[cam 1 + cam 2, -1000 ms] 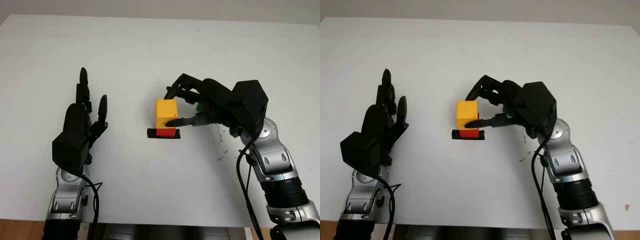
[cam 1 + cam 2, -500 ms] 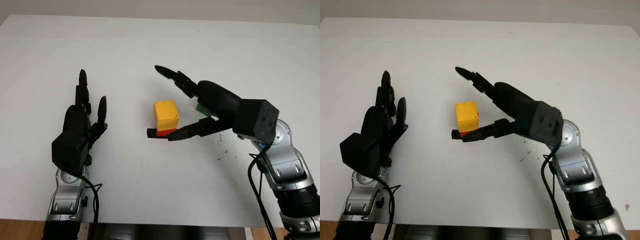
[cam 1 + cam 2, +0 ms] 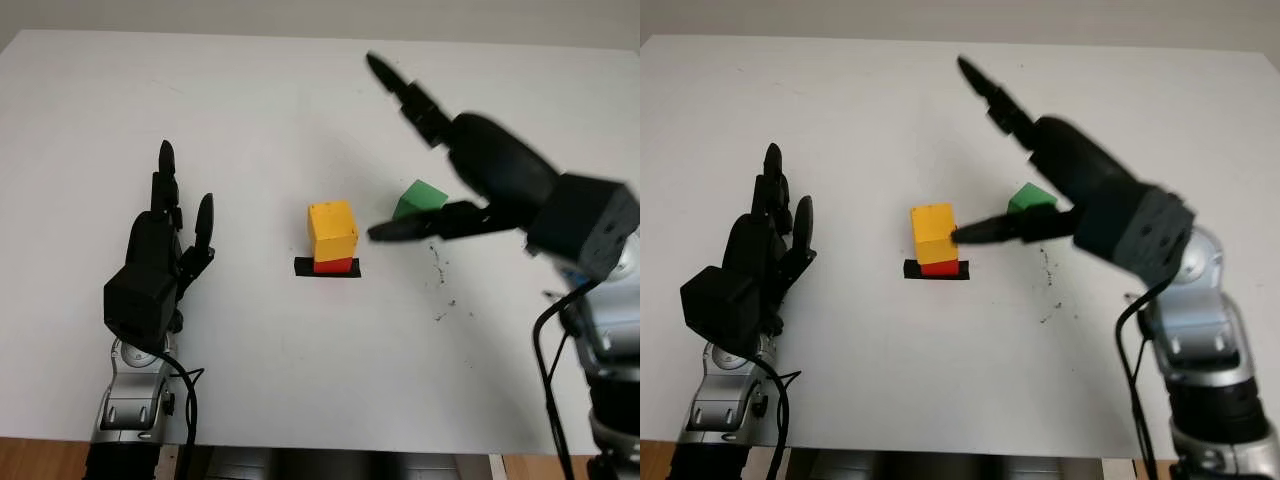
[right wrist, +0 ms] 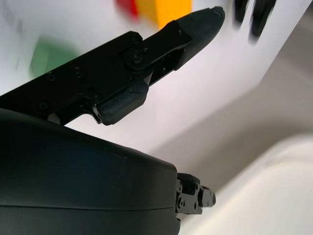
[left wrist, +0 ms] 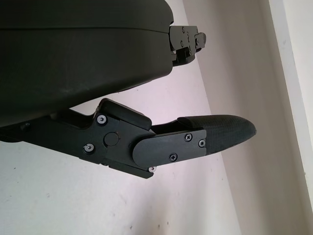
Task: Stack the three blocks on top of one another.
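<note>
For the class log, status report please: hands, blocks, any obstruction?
Right hand open, raised over the table. Left hand open, parked. Yellow block on red block; green block on table, unstacked. Nothing in the way.

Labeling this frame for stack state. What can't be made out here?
- Red block: the yellow block on top covers all but a low strip, head views.
- Black marker under the stack: its middle is hidden by the blocks.
- Green block: part covered by the open right hand; a blur in the right wrist view.
- Left hand, open, left of the stack: its palm side faces away.
</note>
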`<state>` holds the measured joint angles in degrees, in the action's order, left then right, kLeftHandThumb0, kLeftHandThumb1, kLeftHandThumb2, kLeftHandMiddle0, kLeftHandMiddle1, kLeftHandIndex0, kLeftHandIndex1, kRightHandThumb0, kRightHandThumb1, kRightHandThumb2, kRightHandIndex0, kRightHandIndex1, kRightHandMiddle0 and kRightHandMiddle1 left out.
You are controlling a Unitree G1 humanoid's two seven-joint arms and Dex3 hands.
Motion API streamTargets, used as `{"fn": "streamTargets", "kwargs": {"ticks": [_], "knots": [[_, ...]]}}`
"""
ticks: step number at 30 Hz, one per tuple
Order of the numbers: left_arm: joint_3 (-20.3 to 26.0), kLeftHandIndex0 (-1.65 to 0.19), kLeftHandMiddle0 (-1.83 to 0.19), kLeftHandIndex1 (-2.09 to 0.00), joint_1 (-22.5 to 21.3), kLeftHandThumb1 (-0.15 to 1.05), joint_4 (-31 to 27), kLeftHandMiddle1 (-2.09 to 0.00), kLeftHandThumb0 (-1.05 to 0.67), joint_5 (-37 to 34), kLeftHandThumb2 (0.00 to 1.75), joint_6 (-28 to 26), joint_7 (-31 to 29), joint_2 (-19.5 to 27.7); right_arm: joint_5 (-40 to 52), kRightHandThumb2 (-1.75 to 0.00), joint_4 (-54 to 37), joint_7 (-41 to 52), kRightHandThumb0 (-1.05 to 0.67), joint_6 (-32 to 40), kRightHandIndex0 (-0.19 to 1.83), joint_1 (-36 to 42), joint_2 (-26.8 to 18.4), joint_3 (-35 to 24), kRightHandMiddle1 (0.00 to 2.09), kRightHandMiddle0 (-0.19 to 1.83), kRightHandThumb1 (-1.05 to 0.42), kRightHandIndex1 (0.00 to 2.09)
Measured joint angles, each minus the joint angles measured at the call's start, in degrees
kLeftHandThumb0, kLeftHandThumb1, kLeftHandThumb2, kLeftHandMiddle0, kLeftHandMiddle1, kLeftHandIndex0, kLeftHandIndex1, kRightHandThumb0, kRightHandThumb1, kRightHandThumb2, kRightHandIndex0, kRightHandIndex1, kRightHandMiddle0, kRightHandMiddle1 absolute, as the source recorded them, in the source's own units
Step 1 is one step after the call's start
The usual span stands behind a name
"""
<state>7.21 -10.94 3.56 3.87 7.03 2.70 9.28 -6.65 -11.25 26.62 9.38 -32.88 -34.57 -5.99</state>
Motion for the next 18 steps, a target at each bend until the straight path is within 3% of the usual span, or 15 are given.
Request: {"fn": "streamTargets", "kwargs": {"ticks": [6, 10, 13, 18], "knots": [[0.04, 0.10, 0.14, -0.05, 0.00, 1.05, -0.05, -0.06, -0.82, 0.37, 0.60, -0.04, 0.11, 0.00, -4.80, -0.04, 16.28, 2.76, -0.82, -9.51, 0.08, -8.20, -11.47, -0.57, 0.28, 0.37, -0.75, 0.13], [-0.01, 0.10, 0.12, -0.06, -0.10, 1.05, 0.24, -0.06, -0.81, 0.56, 0.61, 0.27, 0.27, 0.01, -11.55, -0.05, 23.72, 5.85, -0.75, -16.87, 0.09, -12.98, -17.74, 4.41, 0.25, 0.41, -0.76, 0.11], [-0.13, 0.12, 0.14, -0.05, -0.54, 1.05, 1.19, -0.05, -0.82, 0.32, 0.61, 0.62, 0.25, -0.01, -17.67, -0.06, 28.01, 8.98, -0.70, -23.08, 0.08, -15.88, -20.60, 10.14, 0.21, 0.40, -0.78, 0.08], [-0.26, 0.13, 0.16, -0.04, -1.20, 1.05, 1.84, -0.05, -0.83, -0.79, 0.59, 0.62, -0.29, -0.14, -24.79, -0.05, 30.40, 10.90, -0.68, -31.08, 0.11, -17.48, -21.33, 16.82, 0.18, 0.44, -0.78, 0.07]]}}
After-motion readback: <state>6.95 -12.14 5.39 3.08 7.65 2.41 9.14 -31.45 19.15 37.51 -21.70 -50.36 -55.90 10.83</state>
